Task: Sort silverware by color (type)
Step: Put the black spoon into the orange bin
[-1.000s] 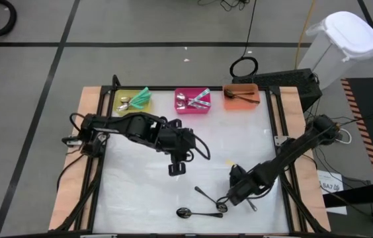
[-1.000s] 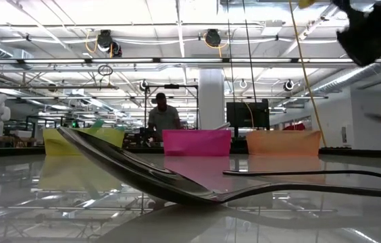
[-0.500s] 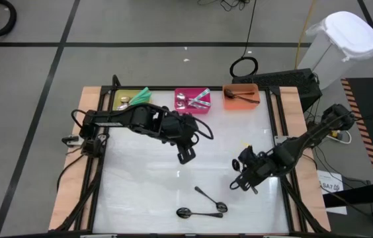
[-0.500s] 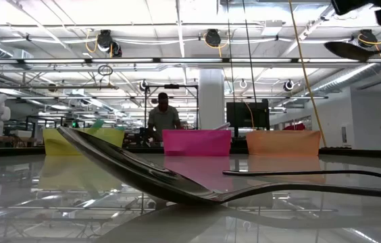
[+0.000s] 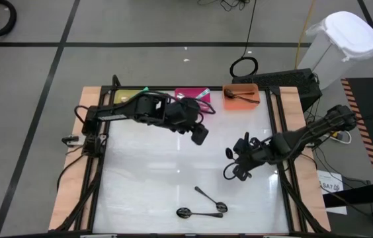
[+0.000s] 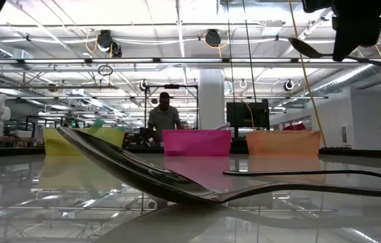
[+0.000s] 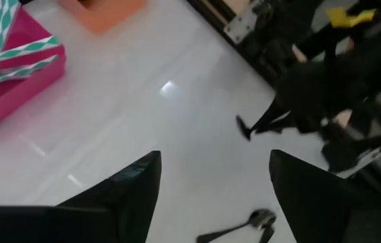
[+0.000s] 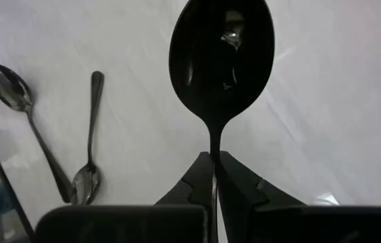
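My right gripper (image 5: pixel 234 169) hangs over the table's right half, shut on a dark spoon (image 8: pixel 221 54). My left gripper (image 7: pixel 211 196) is open with nothing between its fingers. It hovers above the table just near of the pink bin (image 5: pixel 193 98). Two more dark spoons (image 5: pixel 209 196) (image 5: pixel 200 213) lie flat near the table's front edge. Spoons with green-striped handles (image 7: pixel 18 54) lie in the pink bin. A dark spoon (image 5: pixel 241 96) lies in the orange bin (image 5: pixel 241 94). My right gripper pinches the dark spoon's handle just behind the bowl (image 8: pixel 213 150) between its two fingers. The spoon lies across the fingers, its bowl sticking out to one side. It is lifted clear of the table and about level (image 6: pixel 305 46).
The yellow bin (image 5: pixel 125 98), pink bin and orange bin stand in a row along the far edge; my left arm covers part of the yellow one. A white lidded can (image 5: pixel 342 39) stands off the table's far right corner. A person (image 6: pixel 163 118) stands beyond the table.
My right gripper has risen from beside the two lying spoons and gone toward the far edge, carrying the dark spoon clear of the table. My left gripper has travelled toward the far edge and somewhat right, up to the pink bin.
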Available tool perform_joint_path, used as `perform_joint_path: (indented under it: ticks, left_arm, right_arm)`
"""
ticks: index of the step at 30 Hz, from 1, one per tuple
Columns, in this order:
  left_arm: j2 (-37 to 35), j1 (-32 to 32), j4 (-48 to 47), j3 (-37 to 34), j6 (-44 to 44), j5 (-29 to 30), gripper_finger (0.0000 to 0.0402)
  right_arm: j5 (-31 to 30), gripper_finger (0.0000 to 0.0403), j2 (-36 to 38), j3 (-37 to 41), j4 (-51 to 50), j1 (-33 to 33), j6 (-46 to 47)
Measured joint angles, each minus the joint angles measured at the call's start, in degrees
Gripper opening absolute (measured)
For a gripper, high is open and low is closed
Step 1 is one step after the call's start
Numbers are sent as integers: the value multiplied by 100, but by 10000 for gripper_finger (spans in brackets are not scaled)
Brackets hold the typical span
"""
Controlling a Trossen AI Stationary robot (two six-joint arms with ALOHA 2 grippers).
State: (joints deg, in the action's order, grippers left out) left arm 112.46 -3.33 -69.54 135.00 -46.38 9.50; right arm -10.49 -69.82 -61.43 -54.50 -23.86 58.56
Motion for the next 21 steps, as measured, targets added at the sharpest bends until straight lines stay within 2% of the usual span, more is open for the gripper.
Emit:
perform_joint_path:
  ticks: [6, 11, 15, 21]
  left_arm:
    - [86, 107, 70, 5, -874, -66, 275]
    - [247, 263, 17, -4, -1693, -604, 276]
    - [419, 370, 82, 0, -2002, -962, 276]
    - [692, 459, 486, -2, -2171, -1147, 276]
  right_arm:
    - [25, 4, 186, -2, 174, 269, -82]
    - [19, 4, 414, -11, 451, 493, -285]
    - [7, 4, 504, -11, 584, 666, -742]
    - [1, 4, 487, -11, 662, 914, -1383]
